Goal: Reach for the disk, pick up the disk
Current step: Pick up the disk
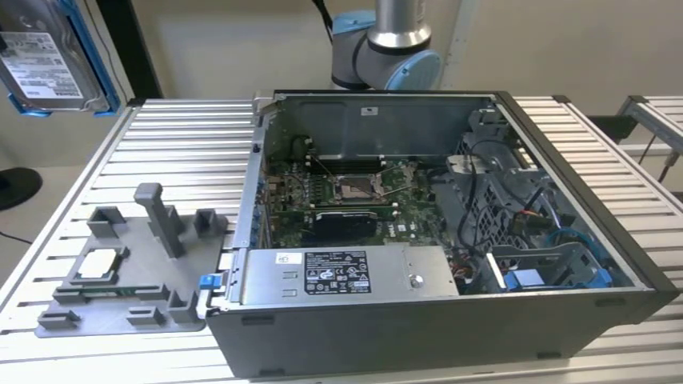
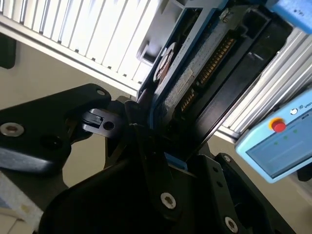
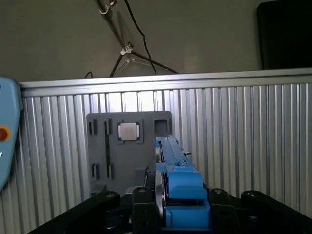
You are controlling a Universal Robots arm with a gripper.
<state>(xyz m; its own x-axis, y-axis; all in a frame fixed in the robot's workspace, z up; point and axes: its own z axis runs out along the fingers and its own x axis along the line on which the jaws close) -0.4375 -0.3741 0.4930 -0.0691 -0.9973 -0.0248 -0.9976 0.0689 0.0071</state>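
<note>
The disk point(image 1: 53, 60), silver-grey with a white label and a blue frame, hangs in the air at the top of the exterior view's left, above the table's corner. In the first wrist view the disk point(image 3: 176, 178) stands edge-on, its blue frame between the black fingers of my gripper point(image 3: 178, 202). In the second wrist view the disk point(image 2: 195, 73) shows its connector edge and circuit side, with my gripper point(image 2: 151, 127) shut on its near end.
An open computer case point(image 1: 427, 224) with a labelled grey box point(image 1: 336, 276) sits on the slatted metal table point(image 1: 181, 152). A grey fixture plate point(image 1: 128, 272) point(image 3: 129, 146) carries a small white-topped chip point(image 1: 101, 260). A light blue pendant point(image 2: 273, 141) lies nearby. The arm's base point(image 1: 385, 48) stands behind the case.
</note>
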